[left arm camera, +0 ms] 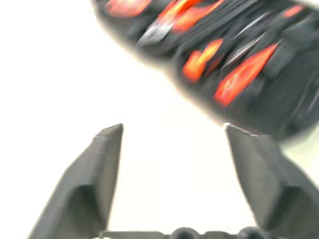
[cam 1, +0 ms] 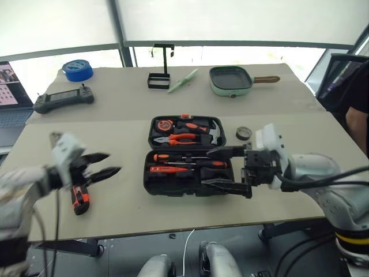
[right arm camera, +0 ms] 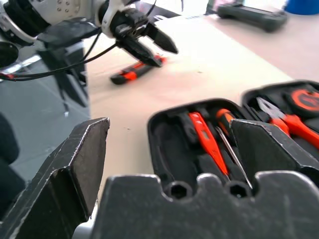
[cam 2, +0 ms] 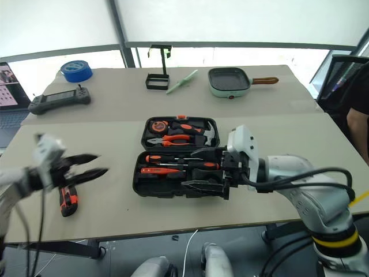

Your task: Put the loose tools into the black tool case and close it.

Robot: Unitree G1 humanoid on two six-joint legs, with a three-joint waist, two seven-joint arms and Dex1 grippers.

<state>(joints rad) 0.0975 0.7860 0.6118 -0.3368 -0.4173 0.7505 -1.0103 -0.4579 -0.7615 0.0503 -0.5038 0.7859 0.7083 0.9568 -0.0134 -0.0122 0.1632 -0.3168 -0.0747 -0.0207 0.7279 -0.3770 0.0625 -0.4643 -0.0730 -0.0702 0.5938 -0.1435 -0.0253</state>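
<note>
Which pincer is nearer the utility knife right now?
Left. The left pincer hovers just above the utility knife; the right pincer is across the table at the case.

Lying open mid-table: black moulded plastic tool case point(cam 1: 184, 156); orange-black utility knife point(cam 1: 79, 199) left of it, small dark tape roll point(cam 1: 243, 134) right.

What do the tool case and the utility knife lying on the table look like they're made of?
Tool case: apparently matte black moulded plastic, judging by its rounded corners and shaped recesses. Utility knife: seemingly orange-and-black plastic or rubbery body; finish too small to tell.
</note>
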